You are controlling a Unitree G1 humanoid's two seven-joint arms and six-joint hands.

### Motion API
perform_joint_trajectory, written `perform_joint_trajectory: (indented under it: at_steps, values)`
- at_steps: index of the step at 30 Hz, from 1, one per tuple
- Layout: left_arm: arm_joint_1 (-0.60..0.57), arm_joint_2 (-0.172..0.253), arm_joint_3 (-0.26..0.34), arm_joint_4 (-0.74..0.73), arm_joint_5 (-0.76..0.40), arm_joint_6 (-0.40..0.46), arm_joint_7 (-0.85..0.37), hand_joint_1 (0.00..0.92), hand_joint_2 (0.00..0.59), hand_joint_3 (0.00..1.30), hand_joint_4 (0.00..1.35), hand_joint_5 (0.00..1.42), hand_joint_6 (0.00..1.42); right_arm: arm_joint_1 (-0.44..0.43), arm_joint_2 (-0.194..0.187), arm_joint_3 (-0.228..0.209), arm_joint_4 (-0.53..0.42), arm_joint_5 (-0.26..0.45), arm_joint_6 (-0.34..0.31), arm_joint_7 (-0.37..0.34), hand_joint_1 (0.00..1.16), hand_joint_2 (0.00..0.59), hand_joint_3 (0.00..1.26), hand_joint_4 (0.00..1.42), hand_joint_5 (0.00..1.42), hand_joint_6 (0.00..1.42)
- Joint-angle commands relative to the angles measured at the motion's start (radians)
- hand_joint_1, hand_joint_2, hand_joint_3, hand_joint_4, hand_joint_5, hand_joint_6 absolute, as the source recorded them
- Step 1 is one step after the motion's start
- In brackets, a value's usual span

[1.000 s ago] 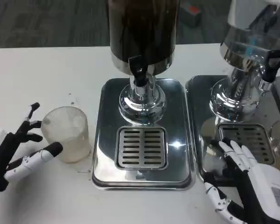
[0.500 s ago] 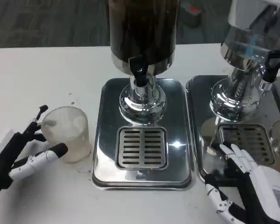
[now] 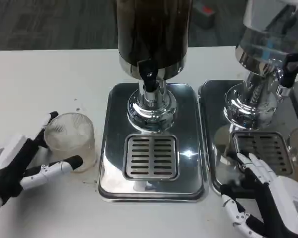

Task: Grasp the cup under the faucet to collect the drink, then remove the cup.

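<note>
A clear ribbed plastic cup [image 3: 72,141] stands upright on the white table, left of the chrome drip tray [image 3: 109,148]. It is not below the black faucet [image 3: 148,75] of the dark drink dispenser [image 3: 153,29]. My left hand [image 3: 20,163] reaches in from the left with its fingers apart. One fingertip [image 3: 50,118] lies behind the cup and another [image 3: 72,162] in front of its base, so they flank the cup without a clear grip. My right hand [image 3: 270,191] rests with spread fingers on the front of the right tray and holds nothing.
The slotted grate [image 3: 151,156] lies below the faucet. A second chrome dispenser [image 3: 265,59] with its own black tap [image 3: 290,69] and tray [image 3: 213,148] stands at the right. Open white table [image 3: 39,74] stretches behind the cup.
My left hand has moved right, up to the cup, and its fingers now lie on both sides of it. The cup has stayed put. My right hand has slipped slightly towards me.
</note>
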Motion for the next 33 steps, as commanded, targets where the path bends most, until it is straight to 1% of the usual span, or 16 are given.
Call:
perform_joint_trajectory:
  at_steps: [1, 7, 12, 13, 15, 18, 20, 22, 24, 25, 26, 27, 28, 29, 32, 33]
  values:
    - [-0.02, -0.002, -0.02, 0.008, 0.022, 0.032, 0.04, 0.0, 0.0, 0.0, 0.17, 0.3, 0.21, 0.017, 0.01, -0.01, -0.018, 0.001, 0.011, 0.003, 0.26, 0.479, 0.16, 0.07, 0.08, 0.23]
    - [-0.034, -0.01, -0.047, 0.003, 0.039, 0.076, 0.061, 0.0, 0.0, 0.0, 0.18, 0.32, 0.23, 0.028, 0.019, -0.017, -0.024, 0.002, 0.011, 0.005, 0.26, 0.487, 0.17, 0.09, 0.09, 0.23]
    - [-0.044, -0.025, -0.051, 0.022, 0.029, 0.052, 0.081, 0.0, 0.0, 0.0, 0.23, 0.37, 0.28, 0.032, 0.021, -0.02, -0.027, -0.001, 0.01, 0.007, 0.27, 0.488, 0.17, 0.09, 0.09, 0.24]
    - [-0.045, -0.027, -0.053, 0.022, 0.031, 0.052, 0.085, 0.0, 0.0, 0.0, 0.24, 0.37, 0.29, 0.033, 0.022, -0.021, -0.028, 0.0, 0.01, 0.009, 0.26, 0.497, 0.17, 0.09, 0.09, 0.24]
    - [-0.048, -0.032, -0.059, 0.025, 0.039, 0.055, 0.096, 0.0, 0.0, 0.0, 0.25, 0.4, 0.35, 0.034, 0.023, -0.023, -0.029, 0.001, 0.013, 0.012, 0.26, 0.5, 0.17, 0.09, 0.09, 0.24]
    - [-0.051, -0.038, -0.065, 0.032, 0.041, 0.052, 0.116, 0.006, 0.0, 0.0, 0.3, 0.46, 0.51, 0.035, 0.024, -0.026, -0.032, 0.005, 0.016, 0.018, 0.26, 0.502, 0.18, 0.09, 0.1, 0.25]
    - [-0.056, -0.044, -0.069, 0.047, 0.036, 0.034, 0.132, 0.02, 0.005, 0.02, 0.31, 0.49, 0.6, 0.034, 0.024, -0.029, -0.033, 0.008, 0.017, 0.021, 0.24, 0.503, 0.19, 0.1, 0.1, 0.25]
    - [-0.062, -0.047, -0.076, 0.064, 0.034, 0.008, 0.147, 0.034, 0.008, 0.06, 0.32, 0.52, 0.7, 0.033, 0.023, -0.031, -0.032, 0.01, 0.016, 0.023, 0.24, 0.502, 0.19, 0.1, 0.1, 0.25]
    - [-0.068, -0.048, -0.086, 0.083, 0.039, -0.018, 0.166, 0.041, 0.011, 0.12, 0.34, 0.54, 0.79, 0.033, 0.023, -0.033, -0.031, 0.012, 0.016, 0.025, 0.21, 0.5, 0.21, 0.1, 0.1, 0.25]
    - [-0.072, -0.048, -0.09, 0.093, 0.04, -0.031, 0.173, 0.055, 0.009, 0.17, 0.34, 0.56, 0.84, 0.033, 0.023, -0.035, -0.03, 0.014, 0.016, 0.025, 0.21, 0.5, 0.21, 0.1, 0.1, 0.25]
    - [-0.075, -0.048, -0.093, 0.103, 0.04, -0.04, 0.177, 0.057, 0.008, 0.2, 0.35, 0.56, 0.87, 0.033, 0.023, -0.035, -0.03, 0.014, 0.016, 0.026, 0.18, 0.49, 0.22, 0.1, 0.1, 0.25]
    - [-0.078, -0.048, -0.094, 0.111, 0.04, -0.047, 0.179, 0.057, 0.008, 0.22, 0.35, 0.57, 0.9, 0.034, 0.024, -0.036, -0.028, 0.016, 0.015, 0.026, 0.15, 0.498, 0.22, 0.1, 0.1, 0.25]
    - [-0.081, -0.048, -0.097, 0.119, 0.043, -0.052, 0.184, 0.05, 0.008, 0.25, 0.35, 0.58, 0.92, 0.034, 0.024, -0.038, -0.027, 0.02, 0.013, 0.024, 0.13, 0.486, 0.22, 0.1, 0.1, 0.25]
    - [-0.085, -0.046, -0.1, 0.125, 0.05, -0.054, 0.192, 0.043, 0.008, 0.28, 0.36, 0.59, 0.95, 0.034, 0.025, -0.039, -0.025, 0.022, 0.013, 0.023, 0.1, 0.492, 0.22, 0.1, 0.1, 0.25]
    - [-0.094, -0.043, -0.109, 0.14, 0.059, -0.056, 0.202, 0.043, 0.007, 0.31, 0.36, 0.59, 0.99, 0.032, 0.028, -0.041, -0.021, 0.035, 0.01, 0.022, 0.03, 0.499, 0.22, 0.1, 0.1, 0.25]
    - [-0.097, -0.042, -0.114, 0.143, 0.063, -0.05, 0.202, 0.043, 0.007, 0.32, 0.36, 0.59, 1.0, 0.031, 0.029, -0.041, -0.019, 0.038, 0.009, 0.022, 0.01, 0.485, 0.22, 0.1, 0.1, 0.25]
